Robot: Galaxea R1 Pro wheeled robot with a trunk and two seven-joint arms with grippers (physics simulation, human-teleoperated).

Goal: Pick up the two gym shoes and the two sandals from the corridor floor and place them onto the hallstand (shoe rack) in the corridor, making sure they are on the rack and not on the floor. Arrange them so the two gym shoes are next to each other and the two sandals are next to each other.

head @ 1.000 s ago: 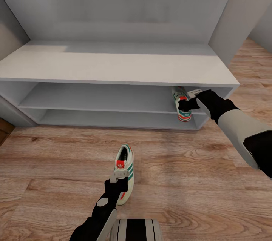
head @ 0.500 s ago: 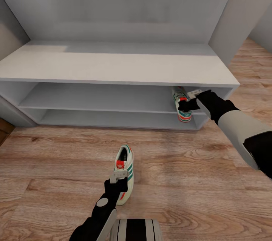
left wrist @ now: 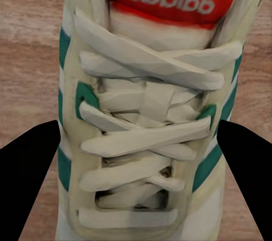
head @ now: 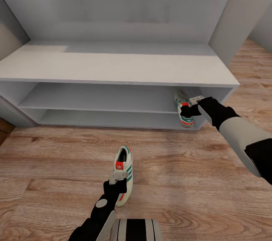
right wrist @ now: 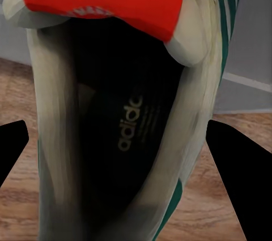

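One gym shoe (head: 124, 175) on corridor floor (head: 56, 165) — other (head: 184, 111) at hallstand (head: 113, 67) shelf edge

Light is even and soft, with no glare. A brighter patch lies on the hallstand (head: 113, 63) top toward nine o'clock; its shelf levels sit in grey shade. A faint shadow falls on the corridor floor (head: 56, 158) beside the near gym shoe (head: 124, 173). Both wrist views look soft and smeared at close range.
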